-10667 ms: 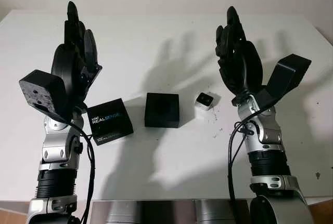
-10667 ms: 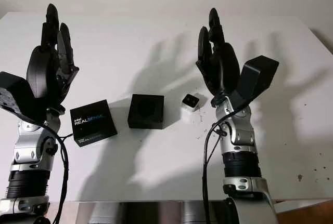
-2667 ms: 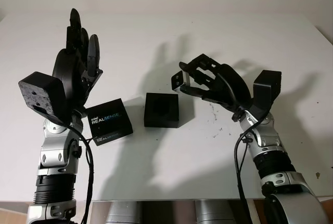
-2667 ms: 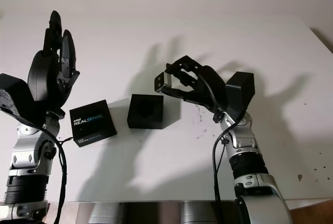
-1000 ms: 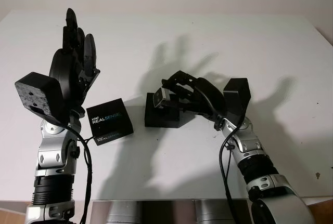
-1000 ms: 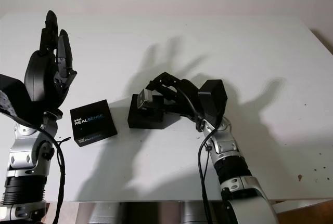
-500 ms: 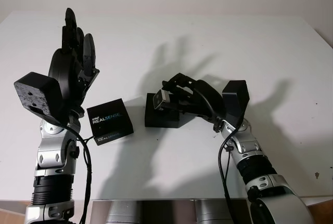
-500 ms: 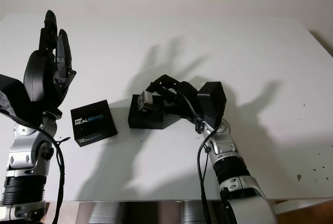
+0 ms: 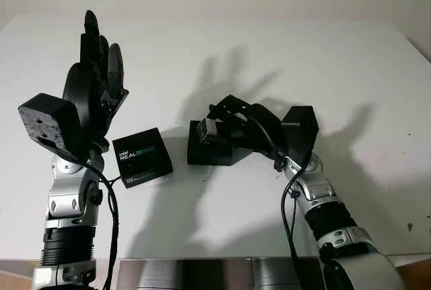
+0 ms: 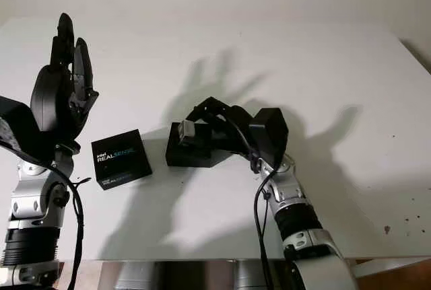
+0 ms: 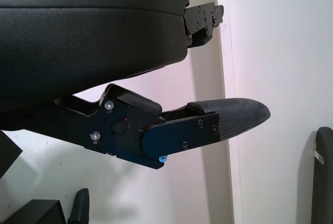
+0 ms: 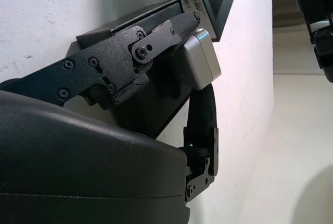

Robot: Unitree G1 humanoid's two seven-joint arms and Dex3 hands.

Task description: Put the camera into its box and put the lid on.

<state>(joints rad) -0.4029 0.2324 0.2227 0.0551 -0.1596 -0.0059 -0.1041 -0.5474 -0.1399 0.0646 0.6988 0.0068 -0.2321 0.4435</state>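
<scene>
Right hand (image 9: 225, 123) grips the small silver cube camera (image 9: 206, 130) at centre frame, just over the open black square box (image 9: 210, 150) — not seated yet. The black printed lid (image 9: 141, 157) waits left of centre; left hand (image 9: 94, 81), open, upper left.

"intel REALSENSE" is printed in white on the top of the black box lid (image 9: 141, 157) lying on the white surface (image 9: 337, 54); a barcode label is seen on its side, its digits unreadable.
</scene>
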